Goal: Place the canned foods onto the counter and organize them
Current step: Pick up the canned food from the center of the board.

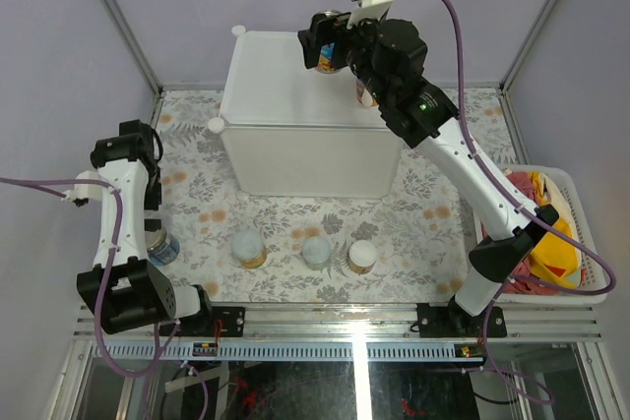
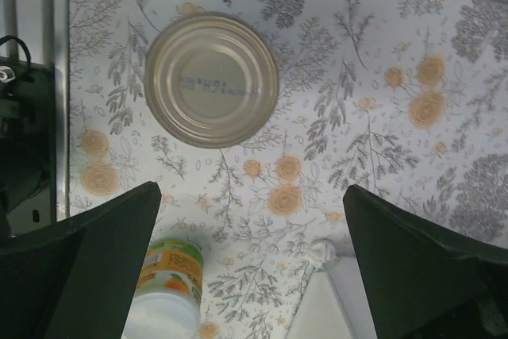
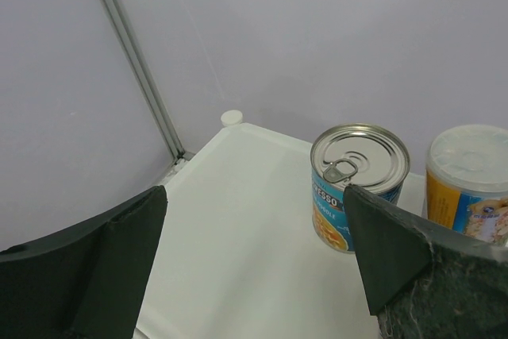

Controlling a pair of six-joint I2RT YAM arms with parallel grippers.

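The counter (image 1: pixel 295 135) is a white cube at the back of the table. On its top stand a blue-labelled tin (image 3: pixel 357 176) with a ring-pull lid and a yellow-labelled jar (image 3: pixel 467 180) with a pale lid. My right gripper (image 3: pixel 254 192) hovers open over the counter top (image 3: pixel 238 236). The blue tin stands just beyond its right finger and nothing lies between the fingers. In the top view this gripper (image 1: pixel 335 46) largely hides the tin (image 1: pixel 328 62). My left gripper (image 2: pixel 252 188) is open above the table, near a metal-topped can (image 2: pixel 210 78) and an orange-and-green jar (image 2: pixel 168 291).
Three pale-lidded jars (image 1: pixel 248 248) (image 1: pixel 316 252) (image 1: pixel 362 257) stand in a row on the floral table in front of the counter. A blue can (image 1: pixel 162 247) sits under my left arm. A white basket (image 1: pixel 591 206) of red and yellow cloth is at the right edge. A counter corner knob (image 2: pixel 320 252) shows.
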